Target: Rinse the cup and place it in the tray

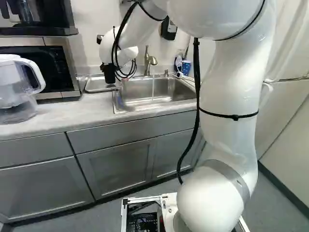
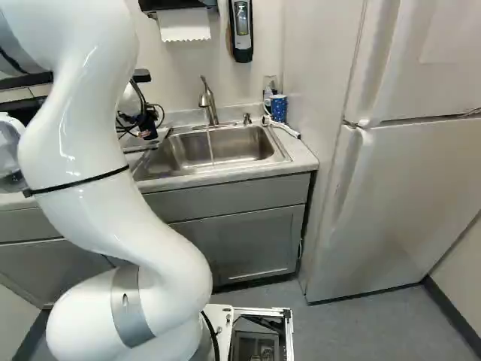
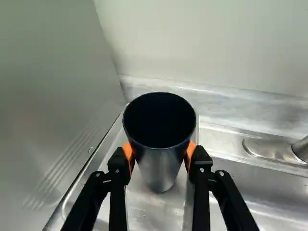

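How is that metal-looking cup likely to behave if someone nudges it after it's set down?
The cup might tip fairly easily, since it narrows from mouth to base. It seems stiff: its rim looks evenly round with the gripper shut on it. Its smooth, shiny side could be slippery, especially if wet.

I had two fingers and two orange pads. There were two cups: one steel, between my pads, one blue, right of centre in the right base view. I counted one tray under the steel cup, and near that view's middle one sink and one tap; one fridge stood at its right. One pitcher sat far left in the left base view.
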Robot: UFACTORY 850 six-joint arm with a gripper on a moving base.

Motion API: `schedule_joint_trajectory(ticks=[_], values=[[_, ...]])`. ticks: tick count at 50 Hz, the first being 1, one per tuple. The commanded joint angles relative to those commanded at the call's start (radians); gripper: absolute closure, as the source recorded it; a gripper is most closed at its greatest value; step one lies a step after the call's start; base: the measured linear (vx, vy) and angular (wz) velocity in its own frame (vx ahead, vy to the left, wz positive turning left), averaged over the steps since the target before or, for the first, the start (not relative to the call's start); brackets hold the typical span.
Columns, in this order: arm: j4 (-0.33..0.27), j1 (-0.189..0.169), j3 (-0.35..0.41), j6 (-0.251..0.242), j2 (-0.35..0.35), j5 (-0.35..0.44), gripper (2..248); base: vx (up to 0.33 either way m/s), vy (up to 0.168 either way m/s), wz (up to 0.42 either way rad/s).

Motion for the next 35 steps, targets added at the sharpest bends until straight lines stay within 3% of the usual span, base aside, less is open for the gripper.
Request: schedule_joint_trajectory(ticks=[18,19,23,24,29,30,34,35], values=[[0.0,0.0,0.0,0.0,0.0,0.0,126,0.0,0.0,0.0],[0.0,0.0,0.0,0.0,0.0,0.0,99,0.0,0.0,0.0],[0.0,0.0,0.0,0.0,0.0,0.0,99,0.0,0.0,0.0],[0.0,0.0,0.0,0.0,0.0,0.0,65,0.0,0.0,0.0],[0.0,0.0,0.0,0.0,0.0,0.0,65,0.0,0.0,0.0],[0.0,0.0,0.0,0.0,0.0,0.0,29,0.0,0.0,0.0],[0.0,0.0,0.0,0.0,0.0,0.0,29,0.0,0.0,0.0],[0.0,0.0,0.0,0.0,0.0,0.0,3,0.0,0.0,0.0]])
